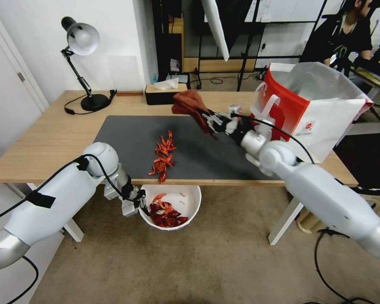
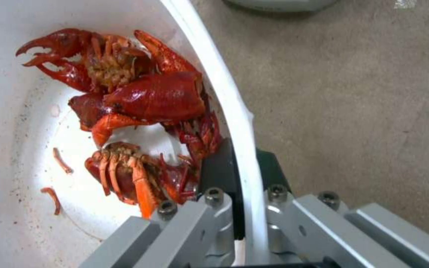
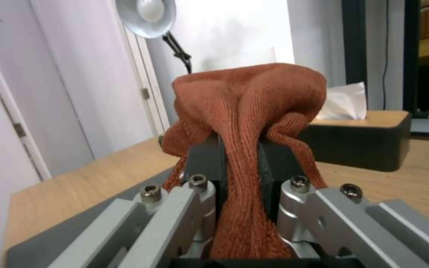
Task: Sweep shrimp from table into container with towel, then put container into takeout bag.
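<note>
Left gripper (image 1: 140, 202) is where I start: I have it clamped on the near-left rim of the container (image 1: 185, 198), one finger inside the wall and one outside, as the left wrist view shows plainly. It holds the white bowl just below the near edge of the table (image 1: 50, 139), in front of the mat, so that anything pushed off that edge drops in. Part of the catch is already inside: several red shrimp in the bowl (image 2: 145, 100) lie against the wall next to my inner finger. More shrimp (image 1: 164, 155) lie in a loose line on the dark mat (image 1: 122, 139), running from mid-mat toward the near edge, directly above the bowl.

Moving right, my right gripper (image 1: 209, 119) is closed tight on the towel (image 1: 189, 103), the rust-brown cloth bunched over the jaws. It hangs above the far part of the mat, beyond the heap, which I judge a sensible spot for a pull toward me. Farther right the takeout bag (image 1: 312, 109) stands open on the table's right end.

Behind, a desk lamp (image 1: 82, 40) stands far left and a black tissue box (image 1: 164, 93) sits at the far edge. Bare brownish-grey floor lies below.
</note>
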{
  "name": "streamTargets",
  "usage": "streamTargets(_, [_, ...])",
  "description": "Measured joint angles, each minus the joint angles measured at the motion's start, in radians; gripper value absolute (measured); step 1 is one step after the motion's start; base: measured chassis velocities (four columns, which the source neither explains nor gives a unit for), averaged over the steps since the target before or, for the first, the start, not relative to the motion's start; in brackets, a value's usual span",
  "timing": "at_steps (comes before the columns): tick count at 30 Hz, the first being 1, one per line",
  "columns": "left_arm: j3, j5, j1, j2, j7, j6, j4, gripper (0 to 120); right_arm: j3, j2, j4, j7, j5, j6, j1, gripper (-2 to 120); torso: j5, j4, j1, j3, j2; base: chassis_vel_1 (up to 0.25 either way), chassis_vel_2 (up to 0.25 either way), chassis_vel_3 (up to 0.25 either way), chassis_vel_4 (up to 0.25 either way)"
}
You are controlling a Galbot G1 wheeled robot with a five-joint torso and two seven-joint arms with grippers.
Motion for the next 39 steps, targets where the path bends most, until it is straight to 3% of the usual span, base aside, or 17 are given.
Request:
streamTargets(9, [-0.006,-0.008,0.009,0.010,0.000,0.000,0.002,0,-0.047,0.099,-0.194,-0.059,-0.030,-0.016,0.086,10,0.0000,-0.0001,0.000,0.000,0.000,0.000,0.000,0.000,0.000])
streamTargets(16, [-0.010,-0.011,0.009,0.010,0.000,0.000,0.005,0,-0.067,0.176,-0.325,-0.033,-0.089,-0.040,0.125,10,0.0000,-0.0002,0.000,0.000,0.000,0.000,0.000,0.000,0.000])
streamTargets(33, [-0.028,-0.022,0.028,0.043,0.000,0.000,-0.008,0,-0.127,0.319,-0.498,0.030,-0.200,-0.042,0.157,10,-0.0001,0.0000,0.000,0.000,0.000,0.000,0.000,0.000,0.000])
streamTargets(39, [-0.037,-0.026,0.038,0.049,0.000,0.000,-0.009,0,-0.149,0.331,-0.504,0.050,-0.243,-0.063,0.157,10,0.0000,0.0001,0.000,0.000,0.000,0.000,0.000,0.000,0.000])
